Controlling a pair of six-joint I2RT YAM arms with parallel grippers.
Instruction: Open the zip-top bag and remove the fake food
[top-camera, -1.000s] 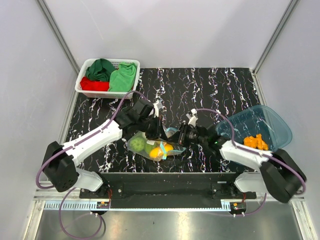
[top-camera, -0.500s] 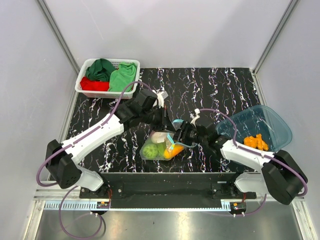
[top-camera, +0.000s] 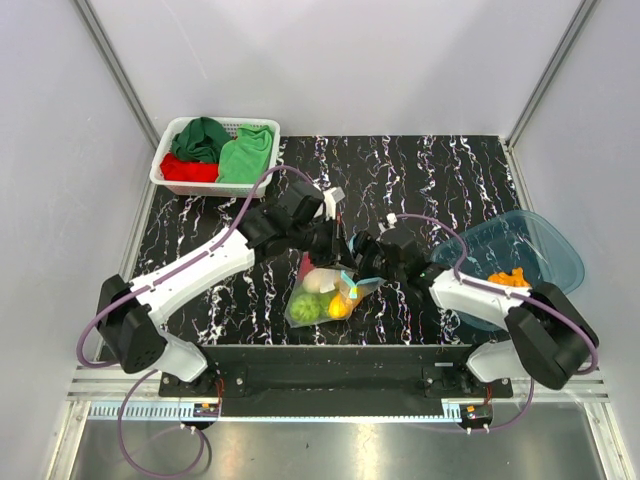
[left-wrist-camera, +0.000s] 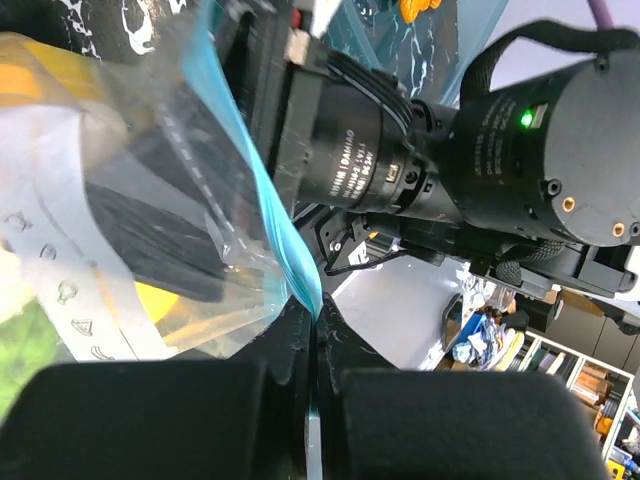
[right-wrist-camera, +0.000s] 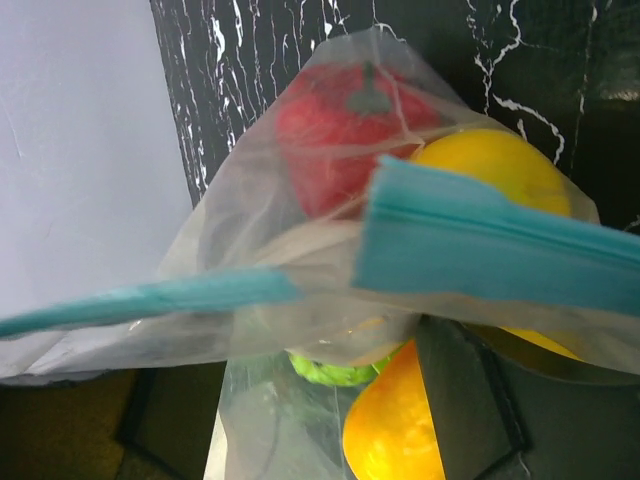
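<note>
Patience is what this step wants, I think: my left gripper (left-wrist-camera: 312, 325) is pinched tight on the blue zip strip (left-wrist-camera: 255, 190), and the zip-top bag (right-wrist-camera: 215, 230) hangs from it above the marble table (top-camera: 450, 170), just in front of the right gripper (top-camera: 362, 258). The right jaws stand apart, holding nothing that I can see. I would bring them onto the free lip only, bite plastic and not the fake food (right-wrist-camera: 345, 140), then draw sideways gently so the left pinch does not slip. The two lengths of strip look parted in the right wrist view, so the mouth may already be started. Compared with a second ago, the bag has gone from lying low between the arms to hanging upright with the pieces sunk to its bottom. The right jaws, then closed at its edge, have spread, and the left arm has swung up and inward.
</note>
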